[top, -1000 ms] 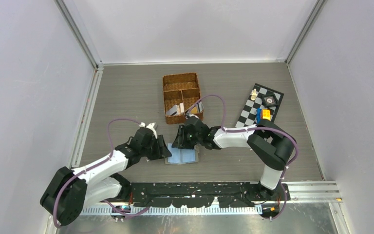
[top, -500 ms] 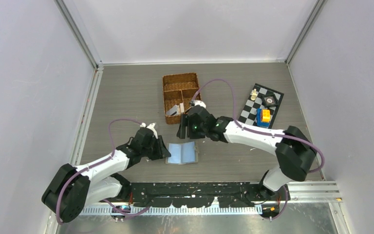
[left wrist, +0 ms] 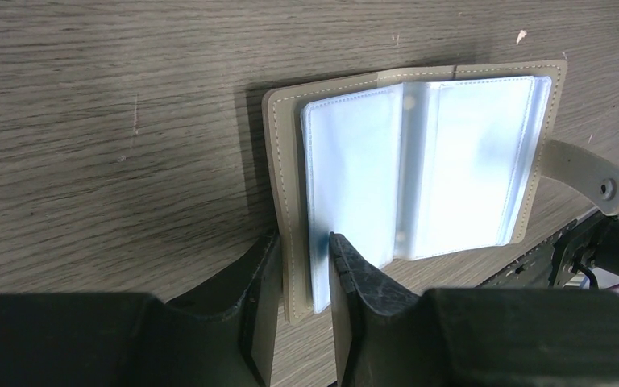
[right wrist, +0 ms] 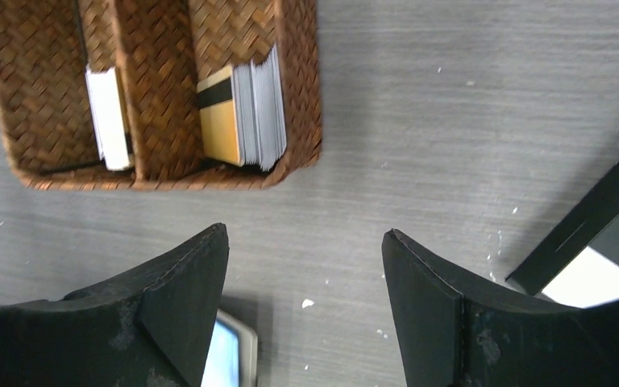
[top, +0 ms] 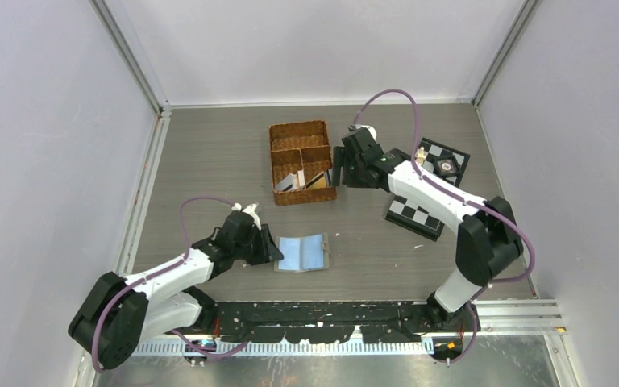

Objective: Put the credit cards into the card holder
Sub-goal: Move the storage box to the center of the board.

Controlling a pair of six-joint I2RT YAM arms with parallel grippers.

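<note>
Table (top: pixel 209 153): grey wood grain, sitting between white walls.
Card holder (top: pixel 302 252): lying open toward the near edge, blue sleeves facing up.
Left tool (left wrist: pixel 302 242): pinching the Card holder along one edge.
Right tool (right wrist: pixel 305 234): hovering spread wide, carrying nothing, just beside the basket (right wrist: pixel 298 81).
Credit cards (right wrist: pixel 242 113): standing on edge inside the basket's compartments.

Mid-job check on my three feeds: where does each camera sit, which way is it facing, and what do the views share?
Top external: above and behind the bases, looking down on the table; both arms show, left gripper at the card holder, right gripper beside the basket.
Left wrist: on the left arm, looking past its fingers at the open card holder.
Right wrist: on the right arm, looking down between its open fingers at the credit cards.
Shared: the card holder shows in all three.
</note>
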